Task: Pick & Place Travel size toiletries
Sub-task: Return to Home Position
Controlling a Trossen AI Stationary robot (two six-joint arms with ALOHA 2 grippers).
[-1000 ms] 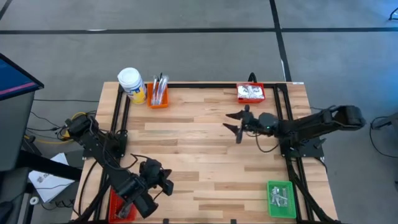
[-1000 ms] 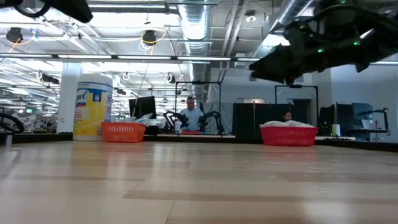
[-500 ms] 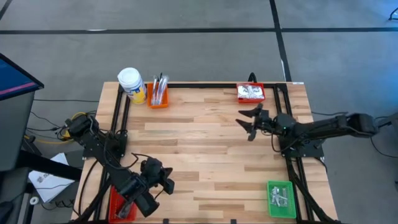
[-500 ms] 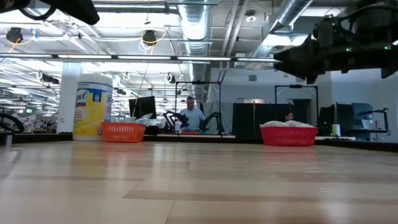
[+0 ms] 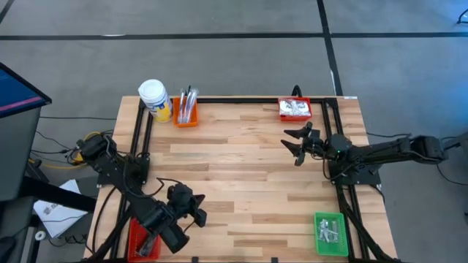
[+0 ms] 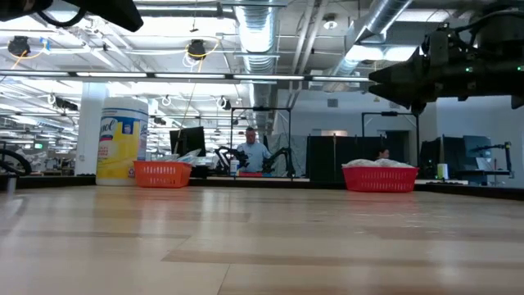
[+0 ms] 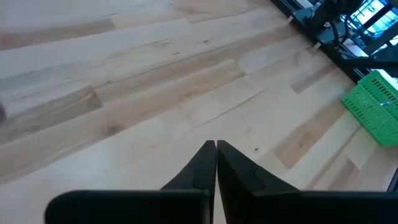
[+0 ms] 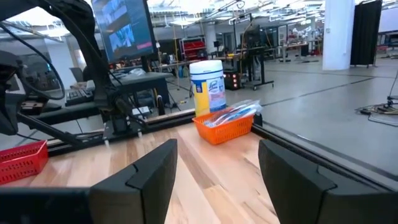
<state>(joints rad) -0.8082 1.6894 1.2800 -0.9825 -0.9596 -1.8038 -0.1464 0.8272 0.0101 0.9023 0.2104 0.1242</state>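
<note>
Right gripper (image 5: 292, 146) spread, left gripper (image 5: 200, 214) seemingly closed

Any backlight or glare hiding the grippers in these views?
Low view: ceiling lights backlight the right arm into a silhouette, and the table shows a sheen. High view: even light, right gripper plainly open. Left wrist view: no glare, left gripper shut.

Two matte black jointed arms (image 5: 387, 150), left gripper (image 7: 216, 144) thin wedge fingers, right gripper (image 8: 217, 149) tapered wedge fingers, yellow cable (image 5: 89, 137) at left base.

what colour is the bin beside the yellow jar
The bin is orange, clearest in the right wrist view.
</note>
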